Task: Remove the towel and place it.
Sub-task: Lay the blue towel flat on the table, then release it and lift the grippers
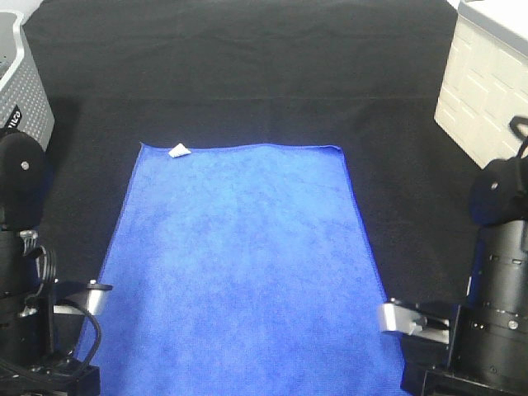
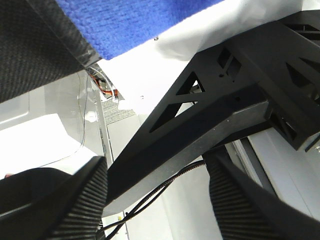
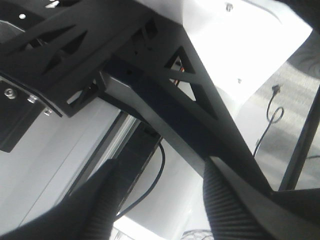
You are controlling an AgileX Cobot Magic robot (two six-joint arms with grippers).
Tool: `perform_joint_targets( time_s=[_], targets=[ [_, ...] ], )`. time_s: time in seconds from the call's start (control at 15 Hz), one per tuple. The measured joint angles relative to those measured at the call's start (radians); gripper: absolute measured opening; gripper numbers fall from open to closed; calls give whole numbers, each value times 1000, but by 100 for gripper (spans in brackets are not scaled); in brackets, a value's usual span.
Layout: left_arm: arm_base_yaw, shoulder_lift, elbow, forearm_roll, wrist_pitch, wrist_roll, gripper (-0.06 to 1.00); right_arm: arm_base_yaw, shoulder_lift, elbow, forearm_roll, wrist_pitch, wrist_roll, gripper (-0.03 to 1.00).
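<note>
Matte black cylindrical arms point(image 1: 503, 272), silver metal brackets point(image 1: 408, 320), looping black cables point(image 1: 96, 330), dark ribbed fingers point(image 2: 85, 200)

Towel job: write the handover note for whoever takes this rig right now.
Left gripper: jaws open, empty.
Right gripper: jaws open, empty.
Both arms sit at the near table edge.
The towel lies spread flat on the black cloth, white tag at its far left corner.
Done: nothing; the towel is not yet grasped.
Left: grasp it, lift it off, place it.
</note>
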Motion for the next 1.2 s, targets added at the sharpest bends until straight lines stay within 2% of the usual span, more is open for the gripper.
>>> perform_joint_targets(
  time_s=[0.53, 0.87, 1.07, 1.2],
  targets=[
    [0, -164, 1, 8, 3, -20, 57, 0, -208, -156, -77, 30, 82, 51],
    [0, -292, -151, 141, 7, -106, 57, 0, -330, -316, -110, 34, 108, 51],
    [0, -310, -278, 247, 7, -139, 57, 0, -412, -389, -178, 0, 157, 51],
    [0, -310, -332, 320, 7, -162, 57, -2, -432, -429, -265, -34, 238, 51]
  ],
)
